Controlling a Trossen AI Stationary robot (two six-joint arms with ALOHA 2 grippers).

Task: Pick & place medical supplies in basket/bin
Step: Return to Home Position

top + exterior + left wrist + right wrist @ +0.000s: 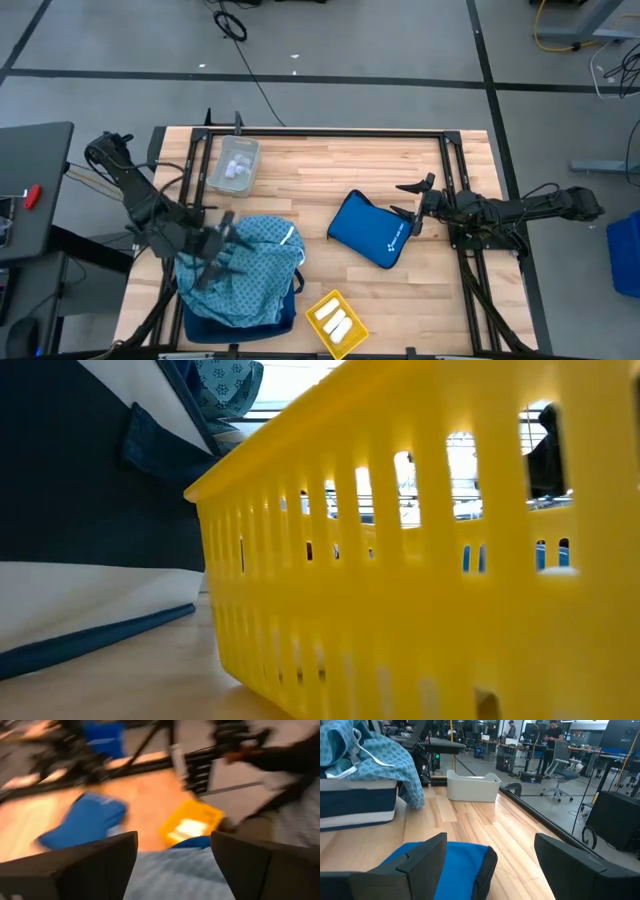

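From where I stand the sorting looks done and the arms seem due to retire. The large light-blue dotted cloth [255, 255] lies heaped over the dark blue soft-sided bin [245, 318] on the left arm's side, and small white rolls [338, 325] sit in the yellow slotted plastic basket [322, 305] just beside it. The left gripper [222, 248] hangs just above the cloth, fingers spread and empty, while the right gripper [405, 207] waits beside the bright blue flat zip pouch [368, 228], fingers likewise spread. I'd judge the left arm must next lift straight clear without snagging the cloth's folds, then draw back to rest.
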